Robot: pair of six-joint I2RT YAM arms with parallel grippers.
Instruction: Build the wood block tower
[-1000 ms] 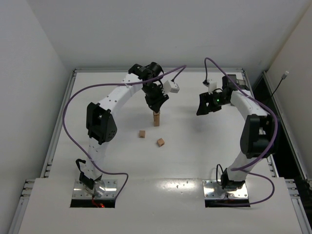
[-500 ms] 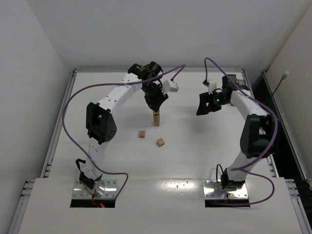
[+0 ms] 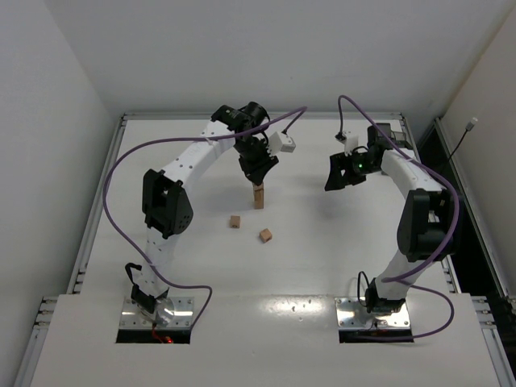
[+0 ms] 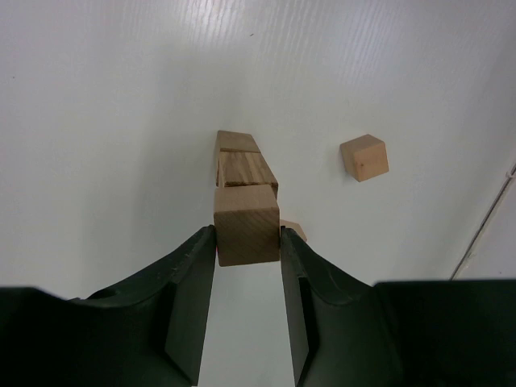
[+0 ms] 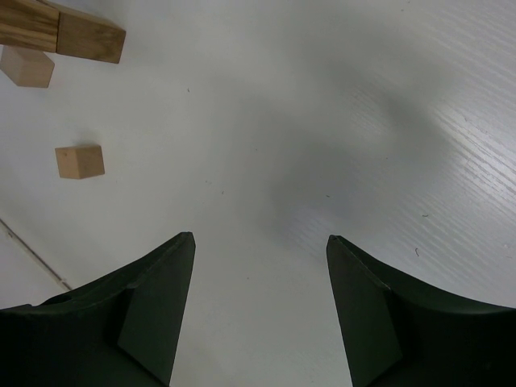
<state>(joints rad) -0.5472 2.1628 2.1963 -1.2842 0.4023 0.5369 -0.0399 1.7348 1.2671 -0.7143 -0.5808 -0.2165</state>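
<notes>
Tower [image 3: 259, 196] stands nr ctr of worktop [image 3: 322, 266], one block wide. Left claw [image 3: 258, 179] hangs right over it, pinching top block [image 4: 247, 224] btwn both fingers; can't tell if that block rests on the column. Nearer the bases lie a loose block [image 3: 235, 221] & a second block [image 3: 265, 235], apart. Right claw [image 5: 260, 238] is spread, holding nothing, well off to the right.

On my screen I saw a white table [image 3: 339, 242] with a faintly ribbed top. Metal rails [image 3: 95, 211] ran along its left, right and far edges. Plain white walls [image 3: 242, 48] closed it in behind and on both sides. Beside the right wall, off the table, a thin black cord [image 3: 459, 143] rose to a small white plug [image 3: 472, 123].
</notes>
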